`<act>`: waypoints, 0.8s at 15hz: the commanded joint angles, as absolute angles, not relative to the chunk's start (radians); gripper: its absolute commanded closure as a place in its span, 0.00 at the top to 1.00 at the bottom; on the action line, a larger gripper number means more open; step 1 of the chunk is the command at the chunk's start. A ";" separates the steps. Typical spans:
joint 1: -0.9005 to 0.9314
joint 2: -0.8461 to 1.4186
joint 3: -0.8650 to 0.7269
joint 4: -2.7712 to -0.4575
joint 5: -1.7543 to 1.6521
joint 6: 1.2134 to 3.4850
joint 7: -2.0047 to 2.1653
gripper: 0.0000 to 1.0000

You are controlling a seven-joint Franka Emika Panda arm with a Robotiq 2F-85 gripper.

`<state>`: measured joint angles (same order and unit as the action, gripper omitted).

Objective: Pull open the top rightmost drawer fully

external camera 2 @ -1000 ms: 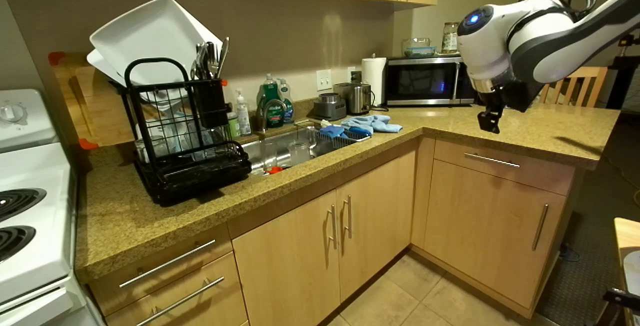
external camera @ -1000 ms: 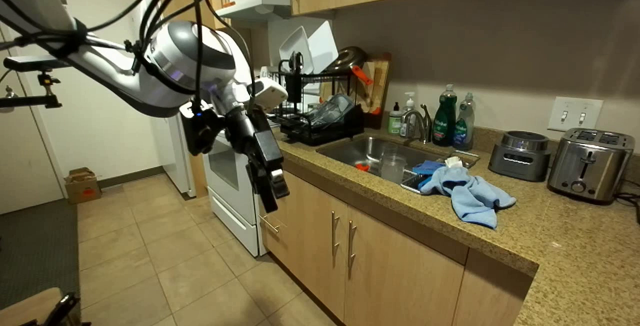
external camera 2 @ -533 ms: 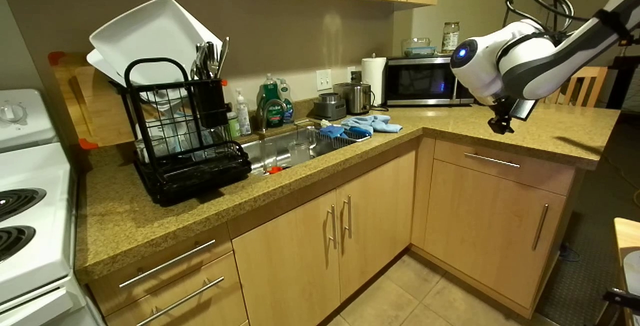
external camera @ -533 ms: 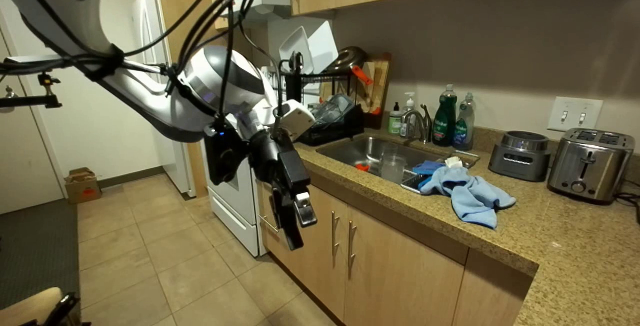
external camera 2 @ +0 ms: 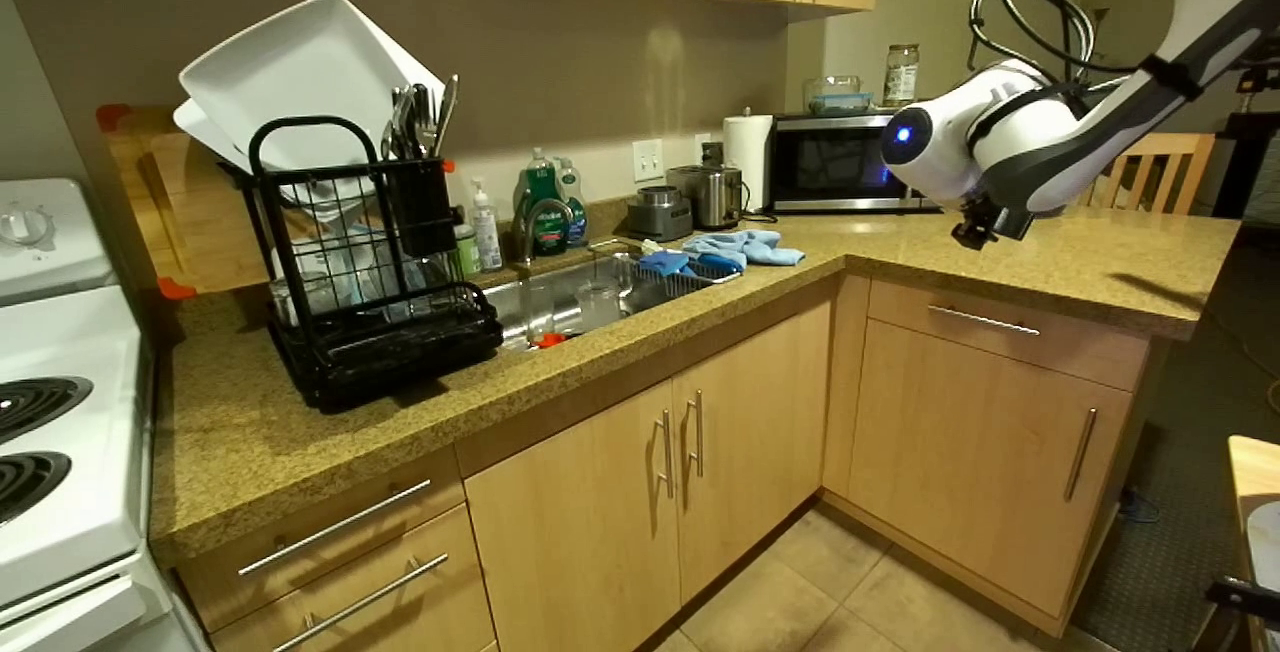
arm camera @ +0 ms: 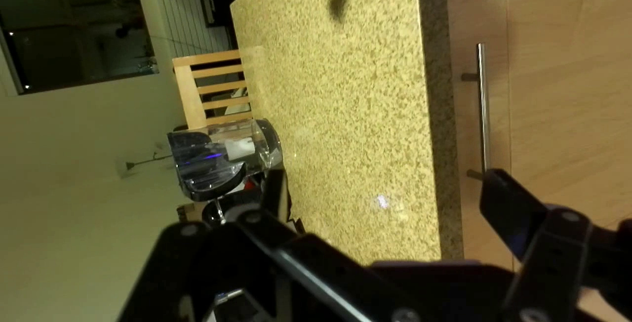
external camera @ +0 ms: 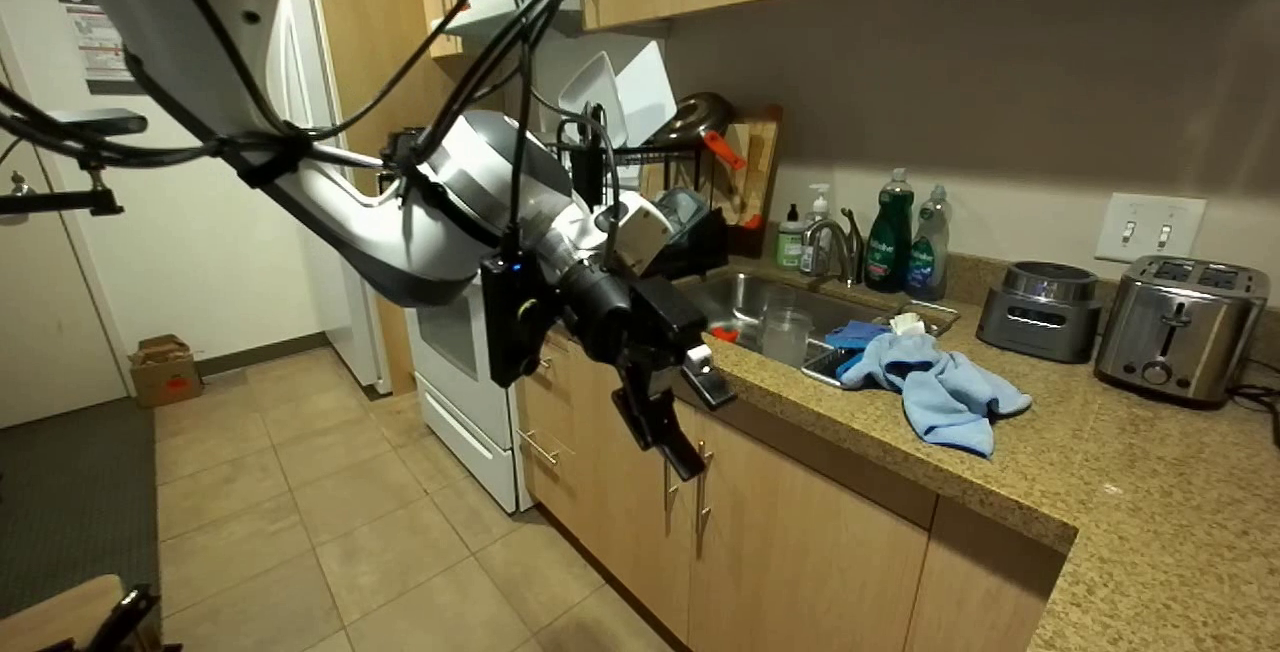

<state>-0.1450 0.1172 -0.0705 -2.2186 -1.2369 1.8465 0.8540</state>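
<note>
Top rightmost drawer sits partly behind the fingers in the wrist view.

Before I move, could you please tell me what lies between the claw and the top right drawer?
In an exterior view, only the countertop shows between the claw and the drawer; how they stand in depth, I cannot tell.

In an exterior view: stove left of counter; rack on counter, sink right of it, then cloth, toaster behind that. Drawer under counter's right section, door below.
</note>
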 commanded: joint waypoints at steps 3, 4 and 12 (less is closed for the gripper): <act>-0.133 0.261 -0.095 -2.117 -1.334 1.889 0.926 1.00; -0.133 0.289 -0.096 -2.096 -1.343 1.892 0.935 1.00; -0.120 0.540 -0.099 -1.853 -1.373 1.856 0.953 1.00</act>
